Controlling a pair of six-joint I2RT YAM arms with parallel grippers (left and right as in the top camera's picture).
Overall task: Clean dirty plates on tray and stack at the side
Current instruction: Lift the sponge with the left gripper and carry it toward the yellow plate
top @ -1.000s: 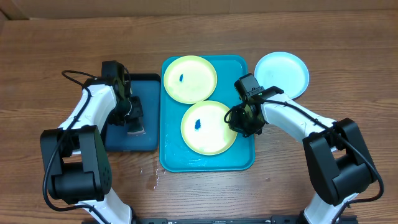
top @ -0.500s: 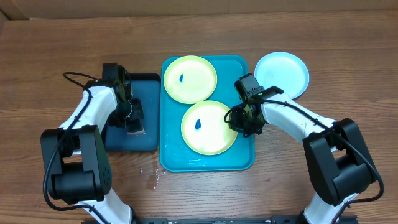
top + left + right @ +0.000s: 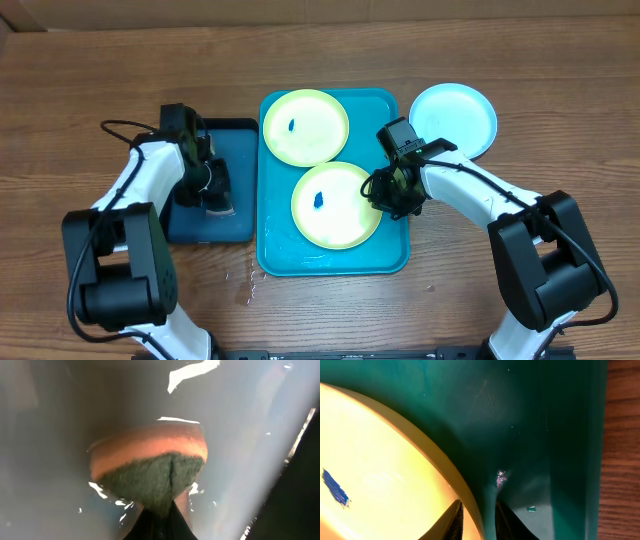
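Note:
The turquoise tray [image 3: 395, 255] holds two yellow-green plates, each with a blue smudge: a far plate [image 3: 305, 127] and a near plate [image 3: 335, 205]. A third, pale cyan plate [image 3: 453, 118] lies on the table right of the tray. My right gripper [image 3: 380, 195] is at the near plate's right rim. In the right wrist view its fingers [image 3: 477, 522] straddle that plate's rim [image 3: 420, 445], still part open. My left gripper [image 3: 215, 195] is over the dark navy tray [image 3: 240, 135]. In the left wrist view it [image 3: 160, 525] is shut on an orange sponge with a dark green pad [image 3: 150, 465].
The navy tray's wet floor [image 3: 45, 460] shows glints of water. Water drops lie on the wooden table [image 3: 248, 285] by the turquoise tray's front left corner. The turquoise tray's right rim [image 3: 580, 435] borders bare wood [image 3: 622, 460].
Almost nothing. The left arm has shifted very slightly; the right gripper and all plates stay where they were.

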